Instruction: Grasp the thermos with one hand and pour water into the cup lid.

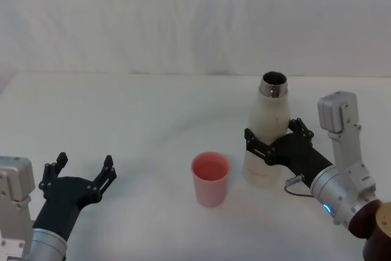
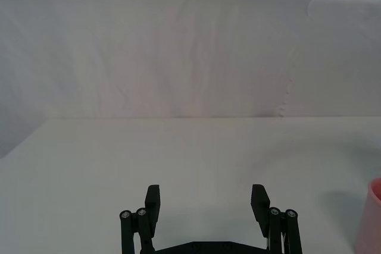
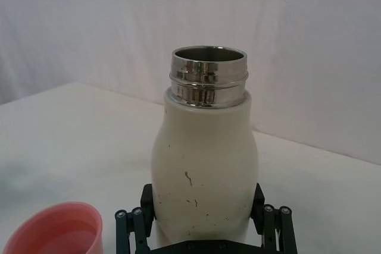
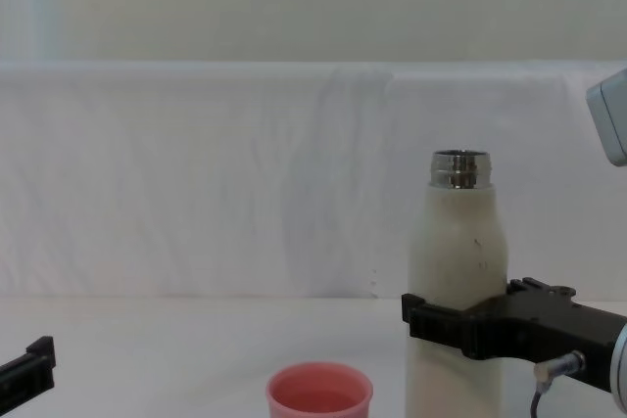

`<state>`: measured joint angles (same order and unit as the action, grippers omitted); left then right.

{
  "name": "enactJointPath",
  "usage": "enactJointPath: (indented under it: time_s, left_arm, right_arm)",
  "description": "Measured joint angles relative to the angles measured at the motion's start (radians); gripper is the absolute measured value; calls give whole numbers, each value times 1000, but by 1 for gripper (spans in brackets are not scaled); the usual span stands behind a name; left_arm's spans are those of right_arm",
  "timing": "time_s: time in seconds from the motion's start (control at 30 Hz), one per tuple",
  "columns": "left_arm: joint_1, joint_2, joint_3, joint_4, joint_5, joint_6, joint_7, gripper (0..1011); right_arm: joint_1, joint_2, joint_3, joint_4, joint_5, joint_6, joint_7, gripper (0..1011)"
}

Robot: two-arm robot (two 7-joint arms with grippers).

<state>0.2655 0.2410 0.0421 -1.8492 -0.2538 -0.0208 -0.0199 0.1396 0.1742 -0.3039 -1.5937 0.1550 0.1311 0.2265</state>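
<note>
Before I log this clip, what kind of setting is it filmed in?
Probably a robot test bench, not a kitchen: a plain white table backed by a draped white cloth, bearing just an uncapped thermos and a pink cup lid, with the right pincer around the thermos.

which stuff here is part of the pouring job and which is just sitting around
Part of the job:
- thermos, upright, cap off
- cup lid, to its left
- right gripper, fingers on either side of the thermos body

Not in use:
- left gripper, open, parked low on the left
- dark brown object at the right edge
- table
</note>
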Motion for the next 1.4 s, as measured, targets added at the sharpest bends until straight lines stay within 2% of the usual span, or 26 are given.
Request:
enactJointPath:
  time_s: [0.63,1.0,1.17,1.4]
  left_arm:
    - [0,0,0,0,0,0,0,1001]
    - [0,0,0,0,0,0,0,1001]
    - [0,0,0,0,0,0,0,1001]
    - [0,0,0,0,0,0,0,1001]
  right_arm:
    - [-4,0,1,-4,-1,-6,-4,957]
    - [-17,6,11,-40,-12,-22,-16,957]
    - [-23,20,8,-68,-56,-18,-39,957]
    - [-33,54,-4,-108,-176,6,-79,957]
